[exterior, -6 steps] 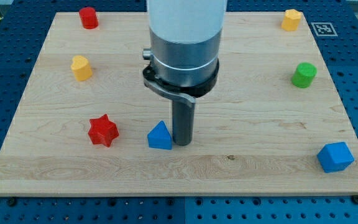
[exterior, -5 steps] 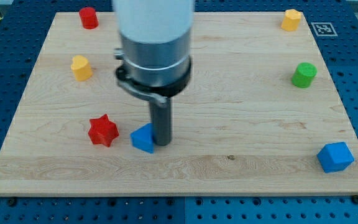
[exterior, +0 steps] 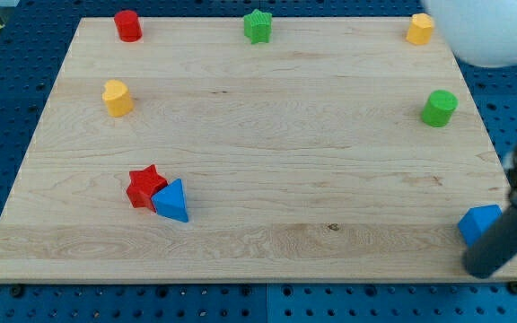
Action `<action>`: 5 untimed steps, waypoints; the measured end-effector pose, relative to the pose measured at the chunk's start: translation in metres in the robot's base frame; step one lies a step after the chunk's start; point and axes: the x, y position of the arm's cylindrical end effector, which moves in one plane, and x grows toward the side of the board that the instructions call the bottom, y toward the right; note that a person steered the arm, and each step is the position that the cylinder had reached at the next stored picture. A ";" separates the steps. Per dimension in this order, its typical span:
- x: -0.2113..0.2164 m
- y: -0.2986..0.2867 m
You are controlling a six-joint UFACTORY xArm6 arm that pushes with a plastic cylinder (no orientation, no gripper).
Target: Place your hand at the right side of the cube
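Note:
The blue cube [exterior: 476,222] sits near the board's bottom right corner, partly hidden by my rod. My tip [exterior: 483,272] is blurred and sits just below the cube, at the board's bottom right edge, touching or nearly touching it. A blue triangular block [exterior: 171,201] lies against a red star [exterior: 144,186] at the lower left.
On the wooden board [exterior: 258,135]: a red cylinder [exterior: 127,25] at top left, a green star [exterior: 258,25] at top middle, a yellow block [exterior: 420,29] at top right, a green cylinder [exterior: 438,108] at right, a yellow block [exterior: 117,97] at left.
The rod pushed the blue triangle left into the red star, then swung away to the bottom right next to the blue cube. The green star is now uncovered.

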 end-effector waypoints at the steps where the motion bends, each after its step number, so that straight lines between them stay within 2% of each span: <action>1: -0.001 0.013; 2: -0.001 0.039; 3: -0.004 0.093; 4: -0.036 0.100; 5: -0.046 0.099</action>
